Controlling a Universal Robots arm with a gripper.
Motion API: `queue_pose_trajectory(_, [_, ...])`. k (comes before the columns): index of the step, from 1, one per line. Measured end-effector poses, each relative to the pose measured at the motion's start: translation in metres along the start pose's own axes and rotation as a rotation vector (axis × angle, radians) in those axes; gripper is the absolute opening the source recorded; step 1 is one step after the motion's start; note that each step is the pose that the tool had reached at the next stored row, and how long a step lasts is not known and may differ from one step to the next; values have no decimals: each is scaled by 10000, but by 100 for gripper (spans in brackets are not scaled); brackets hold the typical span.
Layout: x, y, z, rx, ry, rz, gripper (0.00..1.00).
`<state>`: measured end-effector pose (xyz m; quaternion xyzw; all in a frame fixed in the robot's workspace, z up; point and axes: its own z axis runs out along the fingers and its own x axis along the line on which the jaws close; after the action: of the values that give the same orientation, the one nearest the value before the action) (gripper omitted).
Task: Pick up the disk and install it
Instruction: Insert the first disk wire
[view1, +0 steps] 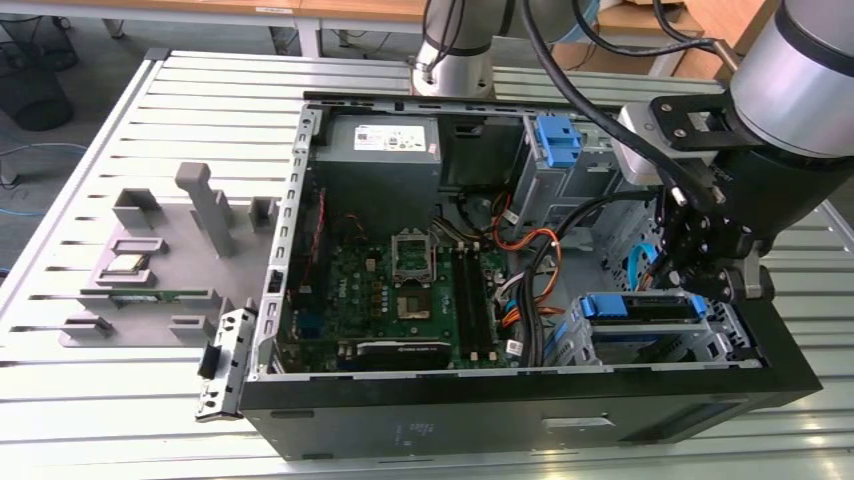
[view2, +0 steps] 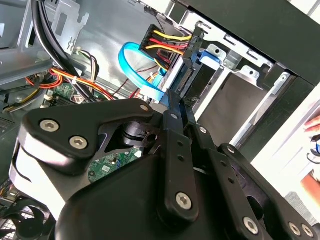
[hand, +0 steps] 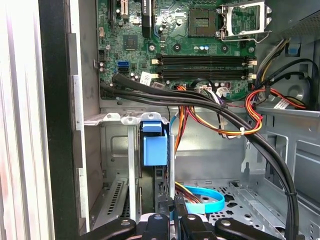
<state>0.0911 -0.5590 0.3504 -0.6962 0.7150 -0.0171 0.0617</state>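
The disk (view1: 641, 306) sits in the drive cage at the front corner of the open computer case (view1: 307, 200), on the exterior view's right. Its blue bracket faces up. In the first wrist view the bracket's blue end (hand: 154, 147) stands edge-on between the cage's metal walls. My gripper (view1: 694, 285) reaches down into the cage at the bracket's right end. In both wrist views the two black fingers (view2: 172, 107) lie close together, in line with the disk's dark edge (view2: 187, 70). They are slightly open. A black power plug with coloured wires (view2: 167, 47) sits just beyond.
Thick black cables (hand: 200, 102) and orange wires cross the case beside the cage, and a blue flat cable (hand: 200, 200) loops on its floor. A second blue bracket (view1: 558, 140) stands at the case's far end. A grey parts fixture (view1: 160, 260) lies on the slatted table. A hand (view2: 312, 125) shows outside the case.
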Motion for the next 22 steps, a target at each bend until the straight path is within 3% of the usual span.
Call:
queue_pose_trajectory(13, [19, 6, 41, 2, -1, -3, 16])
queue_pose_trajectory(19, [29, 17, 68, 31, -6, -47, 16])
queue_pose_trajectory(22, [42, 21, 88, 92, -23, -90, 16])
